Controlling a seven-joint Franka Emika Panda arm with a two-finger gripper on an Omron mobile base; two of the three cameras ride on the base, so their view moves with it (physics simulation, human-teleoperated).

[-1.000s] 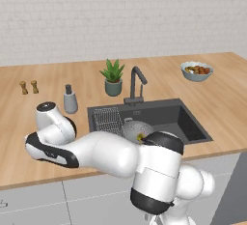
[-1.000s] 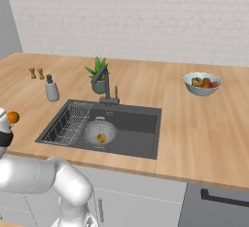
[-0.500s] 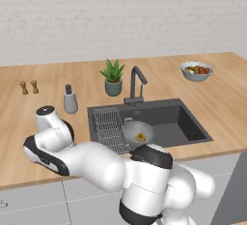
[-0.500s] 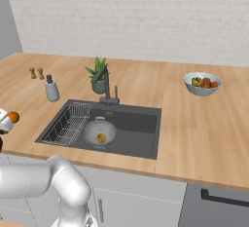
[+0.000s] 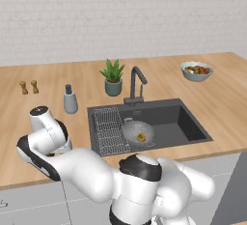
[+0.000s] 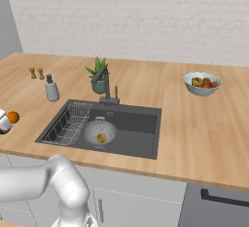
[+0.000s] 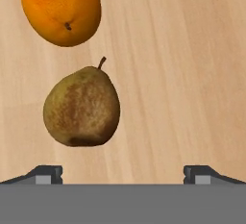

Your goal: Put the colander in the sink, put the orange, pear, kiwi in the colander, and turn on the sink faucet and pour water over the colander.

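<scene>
- Claw (image 7: 123, 172): released, fingertips wide apart, grasping nothing, above the wooden counter (image 7: 192, 74).
- Pear (image 7: 81, 107): on the counter just ahead of the claw; orange (image 7: 61, 9) just beyond it.
- Colander (image 5: 139, 133): in the sink (image 5: 183, 122), well apart from the claw, containing one small yellowish fruit (image 5: 141, 137).

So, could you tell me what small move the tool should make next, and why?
Probably shift sideways to centre over the pear, then descend. The tool is open and empty, the pear lies on the counter off toward one fingertip, beside the orange, and the colander already sits in the sink.
</scene>
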